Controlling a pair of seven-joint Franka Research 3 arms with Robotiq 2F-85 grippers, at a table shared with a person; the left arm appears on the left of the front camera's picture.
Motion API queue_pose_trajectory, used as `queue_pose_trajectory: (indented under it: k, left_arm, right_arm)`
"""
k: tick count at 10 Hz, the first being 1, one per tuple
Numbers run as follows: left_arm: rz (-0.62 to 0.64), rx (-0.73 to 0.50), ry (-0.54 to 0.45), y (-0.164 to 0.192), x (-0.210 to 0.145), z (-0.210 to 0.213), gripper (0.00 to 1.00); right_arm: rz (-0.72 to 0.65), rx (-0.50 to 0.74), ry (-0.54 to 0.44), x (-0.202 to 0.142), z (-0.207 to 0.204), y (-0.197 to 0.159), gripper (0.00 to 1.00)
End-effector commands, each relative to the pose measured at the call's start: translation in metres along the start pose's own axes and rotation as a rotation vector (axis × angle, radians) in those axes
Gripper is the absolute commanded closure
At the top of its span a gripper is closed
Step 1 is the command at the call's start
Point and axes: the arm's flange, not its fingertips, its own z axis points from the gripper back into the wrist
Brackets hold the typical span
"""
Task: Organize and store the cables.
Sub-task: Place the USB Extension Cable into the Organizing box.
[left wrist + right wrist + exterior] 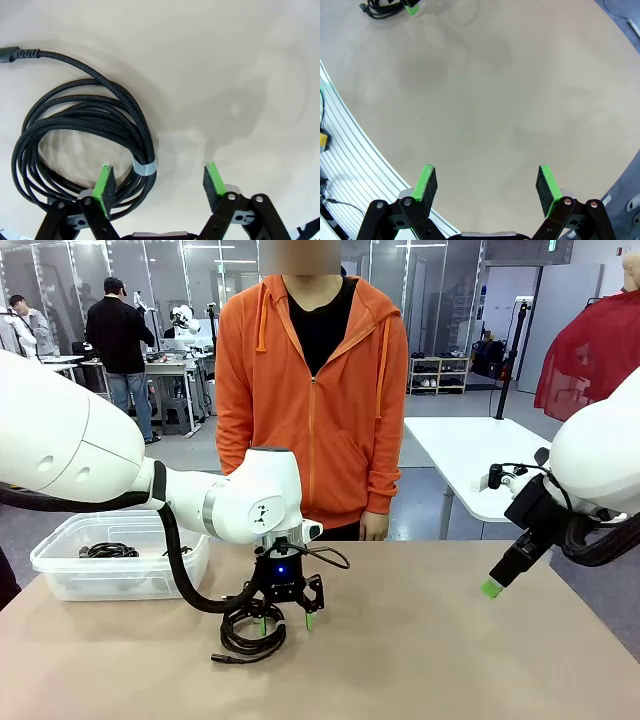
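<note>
A coiled black braided cable (250,638) lies on the tan table (420,660) near its middle, bound by a grey tie (144,167), with one plug end (10,53) trailing out. My left gripper (286,623) stands over it, pointing down and open. In the left wrist view one finger (105,190) is inside the coil's loop. The tied side of the cable (85,125) lies between the two pads. My right gripper (492,588) hangs open above the table's right side, with nothing between its pads (487,187). Another black cable (108,550) lies in the clear bin.
A clear plastic bin (120,575) stands at the table's left edge. A person in an orange hoodie (312,390) stands at the far side, one hand (374,526) by the edge. The table's near edge and a ridged metal rail (355,165) appear under the right gripper.
</note>
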Motion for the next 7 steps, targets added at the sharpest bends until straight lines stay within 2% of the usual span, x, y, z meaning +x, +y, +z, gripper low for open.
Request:
queue_pose_trajectory:
  k: [1, 3, 4, 6, 7]
  left_arm:
    - [0.027, 0.032, -0.047, -0.0016, -0.0030, -0.0034, 1.00]
    - [0.027, 0.050, -0.043, -0.0025, -0.0029, -0.0058, 1.00]
    - [0.023, 0.054, -0.047, -0.0027, -0.0043, -0.0040, 0.82]
    - [0.024, 0.061, -0.053, -0.0021, -0.0062, 0.0007, 1.00]
    - [0.025, 0.064, -0.050, -0.0024, -0.0063, 0.0016, 1.00]
  right_arm:
    - [-0.010, -0.013, 0.007, -0.0005, 0.0020, -0.0009, 0.00]
    - [-0.010, -0.013, 0.007, -0.0005, 0.0020, -0.0009, 0.00]
    - [-0.010, -0.013, 0.007, -0.0005, 0.0020, -0.0009, 0.00]
    - [-0.010, -0.013, 0.007, -0.0005, 0.0020, -0.0009, 0.00]
    - [-0.010, -0.013, 0.007, -0.0005, 0.0020, -0.0009, 0.00]
